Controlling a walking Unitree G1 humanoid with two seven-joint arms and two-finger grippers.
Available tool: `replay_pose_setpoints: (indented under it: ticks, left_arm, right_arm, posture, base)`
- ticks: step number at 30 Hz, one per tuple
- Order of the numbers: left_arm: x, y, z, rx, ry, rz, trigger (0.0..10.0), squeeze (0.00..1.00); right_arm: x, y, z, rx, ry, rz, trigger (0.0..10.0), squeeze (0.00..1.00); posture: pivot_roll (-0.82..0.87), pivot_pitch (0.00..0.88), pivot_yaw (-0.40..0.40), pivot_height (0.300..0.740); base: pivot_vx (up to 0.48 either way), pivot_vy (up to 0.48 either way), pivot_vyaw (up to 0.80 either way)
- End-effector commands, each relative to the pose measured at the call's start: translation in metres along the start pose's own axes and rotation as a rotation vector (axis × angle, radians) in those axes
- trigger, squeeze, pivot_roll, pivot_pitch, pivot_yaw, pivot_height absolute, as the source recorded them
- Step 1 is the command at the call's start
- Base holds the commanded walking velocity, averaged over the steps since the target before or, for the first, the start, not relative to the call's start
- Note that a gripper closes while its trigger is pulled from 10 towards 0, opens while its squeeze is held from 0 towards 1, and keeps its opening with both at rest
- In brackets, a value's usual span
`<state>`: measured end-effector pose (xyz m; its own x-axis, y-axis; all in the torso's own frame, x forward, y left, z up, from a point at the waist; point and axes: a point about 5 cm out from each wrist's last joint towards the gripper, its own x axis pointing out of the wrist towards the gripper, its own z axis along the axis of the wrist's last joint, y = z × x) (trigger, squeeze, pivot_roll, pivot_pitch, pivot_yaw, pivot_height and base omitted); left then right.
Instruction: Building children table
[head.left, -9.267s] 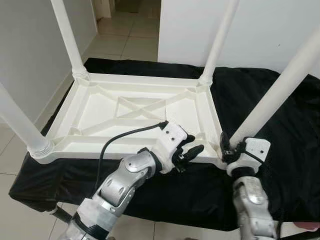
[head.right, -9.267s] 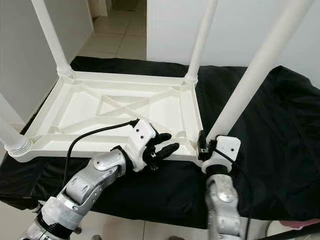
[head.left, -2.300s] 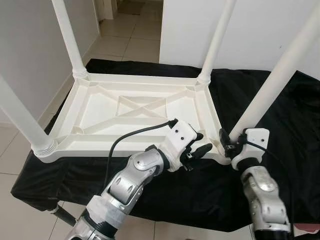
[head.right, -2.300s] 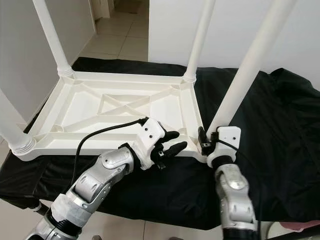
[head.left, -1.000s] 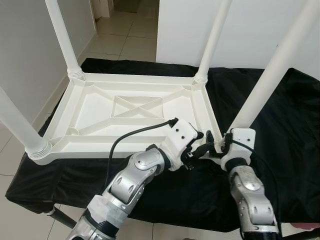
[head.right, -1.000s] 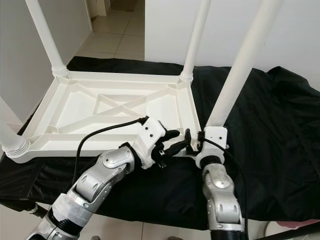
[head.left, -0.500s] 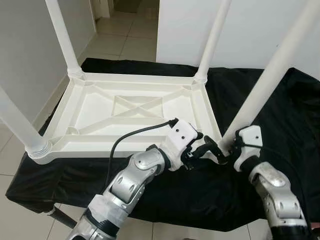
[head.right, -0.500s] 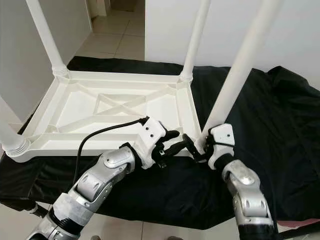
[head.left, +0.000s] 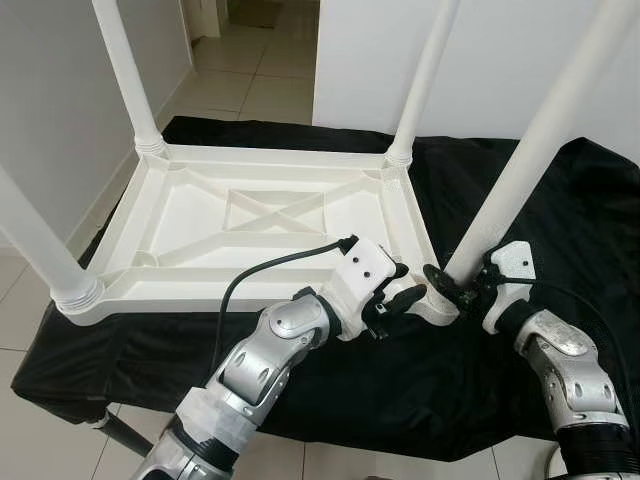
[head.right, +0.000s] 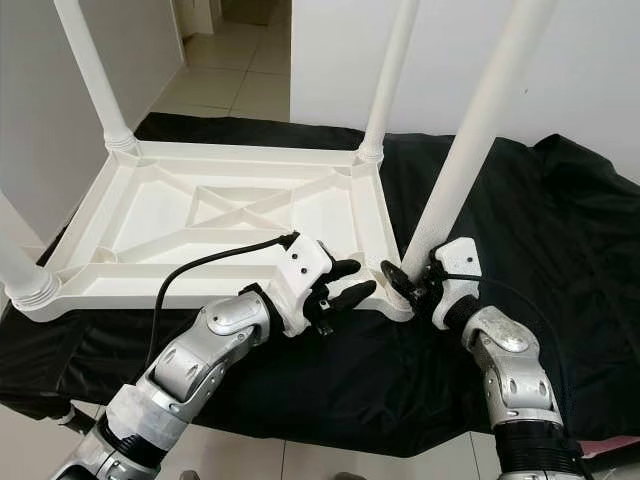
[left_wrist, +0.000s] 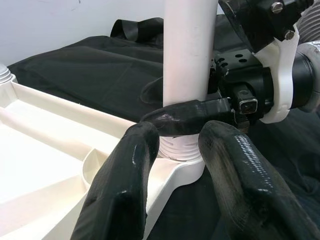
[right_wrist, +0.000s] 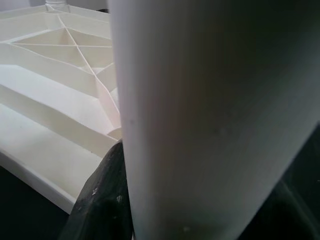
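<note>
Both end effectors worked at the near right corner of the upturned table.

The left end effector (head.left: 400, 297) hovered released just off the near rim, touching nothing. The right end effector (head.right: 412, 280) was clenched around the base of the near right leg (head.left: 540, 140). The white table (head.left: 200, 225) lay top-down on the black-draped worktop (head.left: 560, 200), its long axis running left to right, four legs pointing up.

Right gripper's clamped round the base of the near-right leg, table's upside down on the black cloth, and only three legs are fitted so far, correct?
Not quite: all four legs are fitted on the table, as the left eye view shows. The rest holds: the right gripper is round the base of the near-right leg, and the table lies upside down on the black cloth.
</note>
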<state>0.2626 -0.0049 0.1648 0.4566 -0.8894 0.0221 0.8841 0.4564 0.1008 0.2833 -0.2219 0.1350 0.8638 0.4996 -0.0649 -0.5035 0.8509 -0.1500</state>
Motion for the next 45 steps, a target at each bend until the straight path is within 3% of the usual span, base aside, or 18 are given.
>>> replay_pose_setpoints:
  ticks: [1, 8, 9, 13, 21, 25, 30, 32, 34, 36, 38, 41, 45]
  left_arm:
    - [0.000, 0.000, 0.000, 0.015, 0.003, -0.025, 10.0, 0.00]
    - [0.000, 0.001, 0.000, 0.016, 0.003, -0.027, 10.0, 0.00]
    - [0.001, 0.001, 0.000, 0.016, 0.002, -0.030, 10.0, 0.00]
    - [0.001, 0.001, 0.000, 0.016, 0.000, -0.035, 10.0, 0.00]
    - [0.005, -0.001, 0.000, 0.015, -0.004, -0.053, 10.0, 0.00]
    - [0.006, -0.001, 0.000, 0.014, -0.006, -0.053, 10.0, 0.00]
    - [0.008, -0.001, 0.002, 0.011, -0.012, -0.050, 10.0, 0.00]
    - [0.008, 0.000, 0.002, 0.011, -0.012, -0.049, 10.0, 0.00]
    - [0.008, 0.002, 0.002, 0.010, -0.012, -0.047, 10.0, 0.00]
    - [0.007, 0.002, 0.001, 0.010, -0.010, -0.046, 10.0, 0.00]
    - [0.007, 0.002, 0.001, 0.010, -0.010, -0.046, 10.0, 0.00]
    - [0.005, 0.007, 0.001, 0.018, -0.004, -0.037, 10.0, 0.00]
    - [0.003, 0.011, 0.002, 0.015, -0.005, -0.016, 10.0, 0.00]
  right_arm:
    - [0.000, 0.003, -0.011, 0.024, 0.042, 0.025, 0.0, 0.00]
    - [-0.001, 0.004, -0.013, 0.031, 0.034, 0.036, 0.0, 0.00]
    - [-0.001, 0.005, -0.012, 0.039, 0.026, 0.032, 10.0, 0.00]
    - [-0.002, 0.007, -0.010, 0.062, 0.001, -0.004, 10.0, 0.00]
    - [-0.003, 0.009, -0.010, 0.065, 0.031, -0.203, 10.0, 0.00]
    - [-0.004, 0.015, -0.009, 0.074, 0.025, -0.237, 10.0, 0.00]
    - [-0.004, 0.033, -0.004, 0.098, -0.013, -0.324, 10.0, 0.00]
    - [-0.003, 0.034, -0.004, 0.111, -0.019, -0.378, 10.0, 0.00]
    - [-0.004, 0.033, -0.005, 0.171, -0.017, -0.531, 10.0, 0.00]
    - [-0.008, 0.032, -0.005, 0.140, -0.005, -0.662, 10.0, 0.00]
    - [-0.008, 0.032, -0.005, 0.140, -0.005, -0.662, 10.0, 0.00]
    - [-0.007, 0.040, -0.011, 0.183, 0.023, -0.878, 10.0, 0.00]
    - [0.000, 0.053, -0.009, 0.220, 0.013, -0.880, 10.0, 0.00]
  posture:
    - [-0.08, 0.000, -0.040, 0.740]
    - [-0.09, 0.000, -0.033, 0.740]
    - [-0.09, 0.000, -0.031, 0.740]
    - [-0.10, 0.000, -0.022, 0.740]
    - [-0.13, 0.000, -0.013, 0.740]
    - [-0.13, 0.000, -0.012, 0.740]
    - [-0.14, 0.000, -0.007, 0.740]
    - [-0.14, 0.000, -0.005, 0.740]
    - [-0.14, 0.000, 0.002, 0.740]
    - [-0.14, 0.000, 0.003, 0.740]
    - [-0.14, 0.000, 0.003, 0.740]
    - [-0.13, 0.000, 0.006, 0.740]
    - [-0.13, 0.000, 0.002, 0.740]
  base:
    - [0.000, 0.000, 0.00]
    - [0.000, 0.000, 0.00]
    - [0.000, 0.000, 0.00]
    - [0.000, 0.000, 0.00]
    - [0.000, 0.000, 0.00]
    - [0.000, 0.000, 0.00]
    - [0.000, 0.000, 0.00]
    - [0.000, 0.000, 0.00]
    - [0.000, 0.000, 0.00]
    - [0.000, 0.000, 0.00]
    - [0.000, 0.000, 0.00]
    - [0.000, 0.000, 0.00]
    - [0.000, 0.000, 0.00]
